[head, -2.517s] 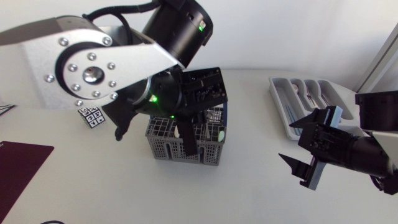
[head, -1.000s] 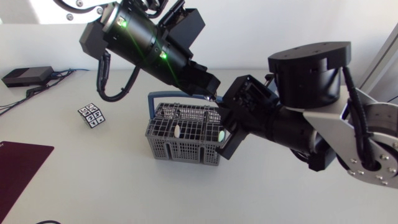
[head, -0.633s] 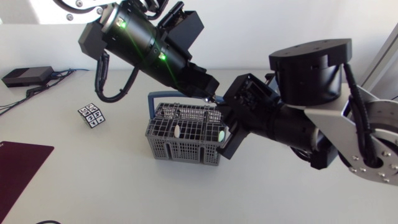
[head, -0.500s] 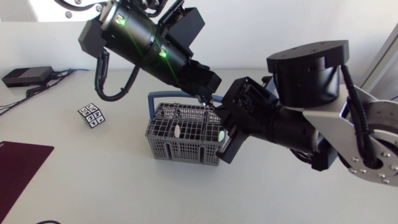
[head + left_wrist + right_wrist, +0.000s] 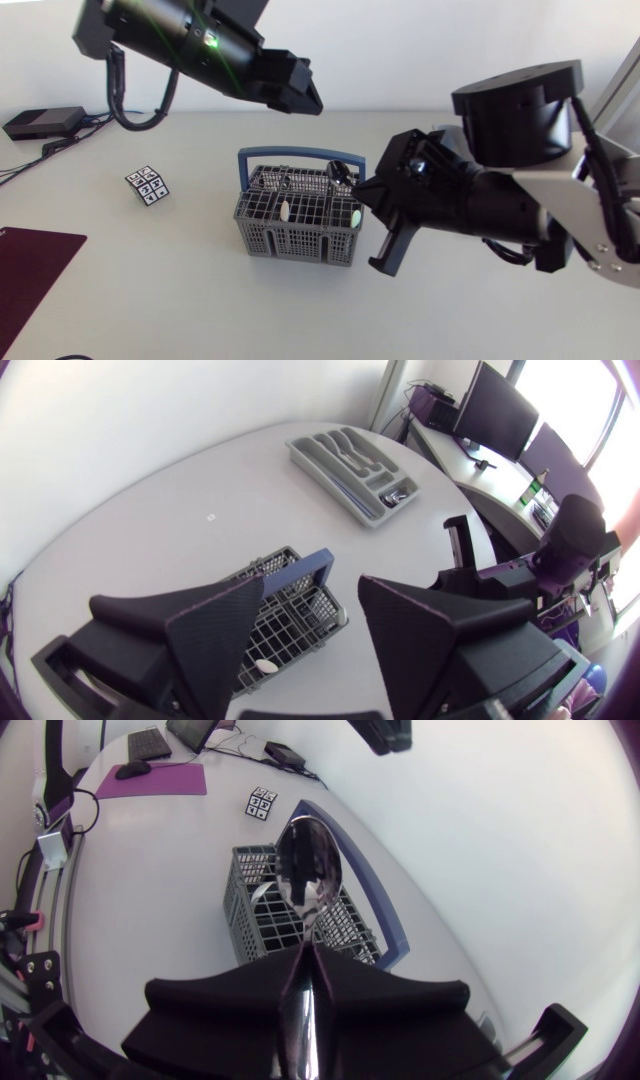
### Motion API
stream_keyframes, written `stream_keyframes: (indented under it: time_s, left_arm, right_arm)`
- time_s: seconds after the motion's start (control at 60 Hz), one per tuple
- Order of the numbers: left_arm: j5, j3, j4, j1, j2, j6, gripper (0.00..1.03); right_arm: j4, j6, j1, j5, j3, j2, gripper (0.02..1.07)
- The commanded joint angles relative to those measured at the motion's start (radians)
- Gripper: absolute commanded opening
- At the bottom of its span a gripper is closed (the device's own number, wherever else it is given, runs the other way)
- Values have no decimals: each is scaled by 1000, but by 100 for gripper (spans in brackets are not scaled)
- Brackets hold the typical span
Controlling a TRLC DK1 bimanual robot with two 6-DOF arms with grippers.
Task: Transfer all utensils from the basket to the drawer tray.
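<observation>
A shiny spoon (image 5: pixel 308 870) sits clamped in the right hand (image 5: pixel 305 978), over the grey basket (image 5: pixel 290 240).

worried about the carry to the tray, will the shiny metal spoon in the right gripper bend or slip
Probably stiff: the shiny metal spoon stands straight out from the right gripper with no sag. Its polished handle looks slick, and the black fingers pinch only a narrow stem, so it could pivot or slide. Likely light enough to carry easily.
</observation>
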Motion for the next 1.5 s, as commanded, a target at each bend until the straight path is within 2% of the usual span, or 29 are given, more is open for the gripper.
stream_keyframes:
  time_s: [0.0, 0.217, 0.3, 0.45, 0.667, 0.9, 1.117, 1.2, 1.483]
  left_arm:
    - [10, 17, 6, 34, -38, -4, 77]
    - [-2, -77, -1, 89, -75, 62, 78]
    - [-5, -120, -7, 113, -92, 95, 78]
    - [-16, -179, -7, 135, -126, 134, 78]
    - [-19, -273, -6, 164, -159, 183, 78]
    - [-18, -348, 3, 150, -186, 214, 78]
    - [-16, -373, 29, 9, -153, 204, 78]
    - [-13, -354, 40, -42, -113, 195, 78]
    - [39, -325, 91, -127, -3, 158, 78]
  right_arm:
    - [-39, -42, -74, -54, -19, -37, 9]
    - [-132, -172, -373, -278, -39, -83, 10]
    - [-191, -272, -531, -397, -36, -74, 10]
    - [-258, -432, -703, -488, -24, -33, 10]
    - [-324, -655, -947, -594, 40, 127, 11]
    - [-360, -866, -1077, -614, 117, 322, 11]
    - [-361, -1021, -1166, -600, 191, 463, 11]
    - [-358, -1080, -1192, -571, 223, 509, 10]
    - [-294, -1218, -1241, -436, 324, 670, 10]
